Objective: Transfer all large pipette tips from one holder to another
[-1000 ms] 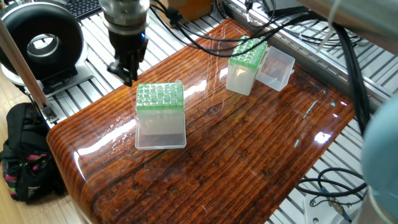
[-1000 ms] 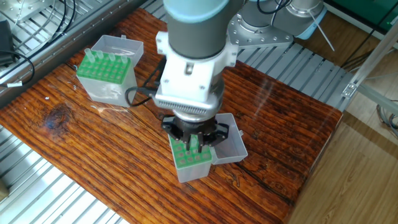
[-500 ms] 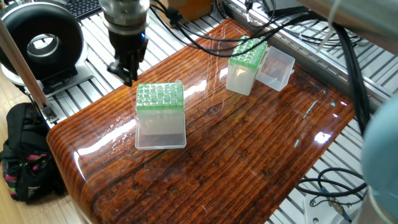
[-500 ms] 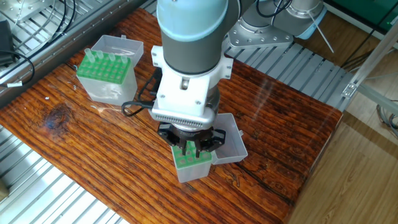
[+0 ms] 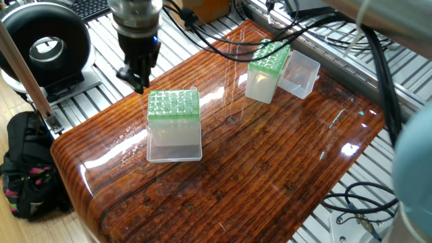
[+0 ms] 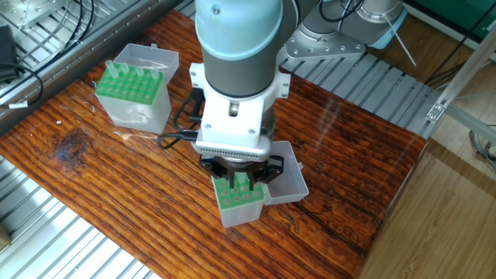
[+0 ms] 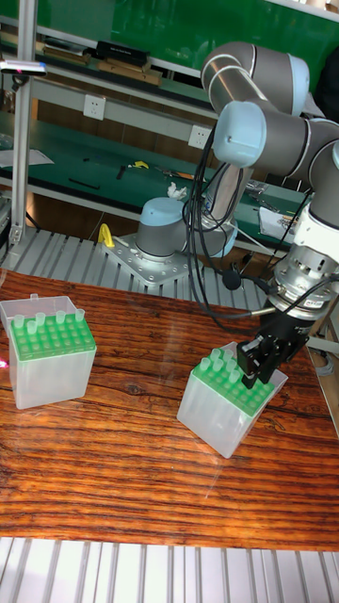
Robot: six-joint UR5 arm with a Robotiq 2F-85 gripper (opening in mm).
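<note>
Two clear holders with green tops stand on the wooden table. My gripper (image 6: 242,180) is down at the nearer holder (image 6: 232,204), its fingers a little apart above it, with no tip between them. In the tall fixed view the gripper (image 7: 254,372) covers that holder's (image 7: 215,415) right rear corner, and several tips (image 7: 217,359) stick up beside it. In one fixed view the gripper (image 5: 139,84) shows just left of a holder (image 5: 174,128), fingers narrow. The second holder (image 6: 132,97) (image 7: 47,367) carries several tips (image 6: 128,74).
An open clear lid (image 6: 288,182) lies beside the nearer holder. Cables (image 6: 174,124) trail from the wrist. Slatted metal framing (image 5: 81,101) surrounds the table; a round black device (image 5: 44,44) and a backpack (image 5: 27,169) sit past its edge. The arm's base (image 7: 160,236) is behind the table.
The wrist shifted slightly left and downward, then a little back right, staying over the nearer holder. The holders have not moved.
</note>
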